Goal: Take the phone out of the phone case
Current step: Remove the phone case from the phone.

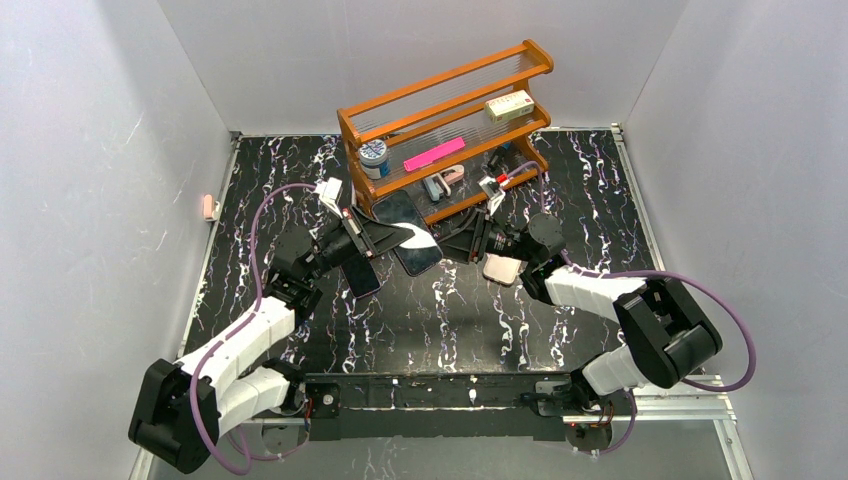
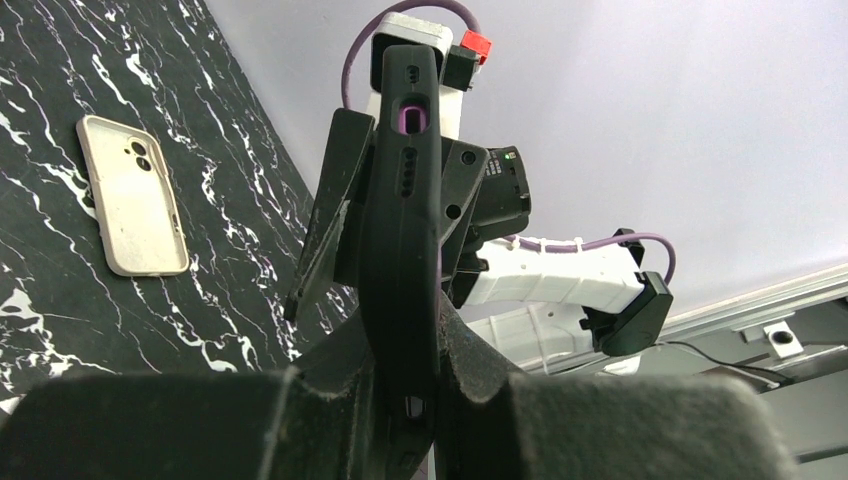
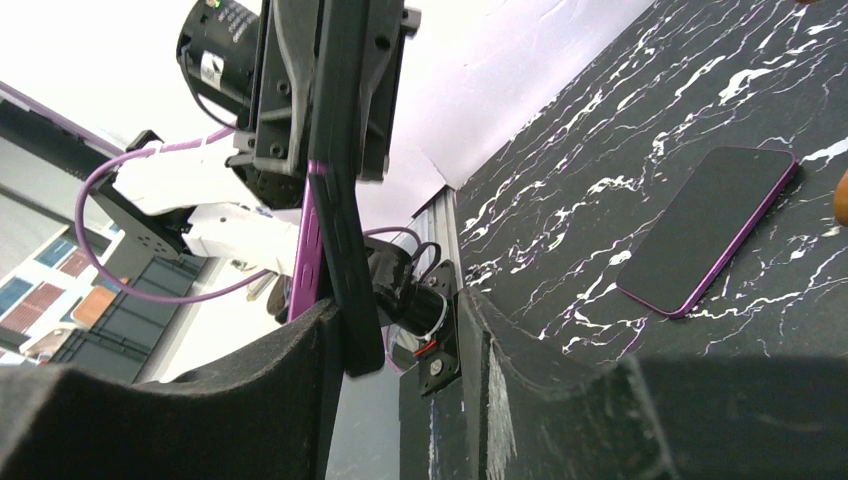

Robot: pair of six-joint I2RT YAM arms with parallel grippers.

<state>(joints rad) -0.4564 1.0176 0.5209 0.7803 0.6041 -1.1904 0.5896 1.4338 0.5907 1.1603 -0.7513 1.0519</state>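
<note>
Peeling the phone case [image 2: 400, 260] off the phone [image 3: 305, 250] is judged to be the step in hand, and it is best done with one end held firm while the other end is worked loose. The cased phone is held in the air above the counter [image 1: 450, 330], between the two arms and just in front of the wooden shelf [image 1: 450, 110]. The left jaws are clamped on its near end across its thickness. The right jaws straddle the far end and appear to stand apart: one finger lies against the case, and a gap can be seen on the other side. A corner lip should be caught first and the soft rim rolled back from the phone's edge, not pulled straight. The left grip should be kept tight so that the phone is not dropped as it comes free. The case is seen edge-on as a thick, matt black, rubbery shell with a row of small holes and a port cutout. The phone inside shows only as a purple strip along one side and through that cutout. A bare purple phone [image 3: 705, 230] and an empty beige case [image 2: 132, 195] lie flat on the counter, well apart from the held one.
</note>
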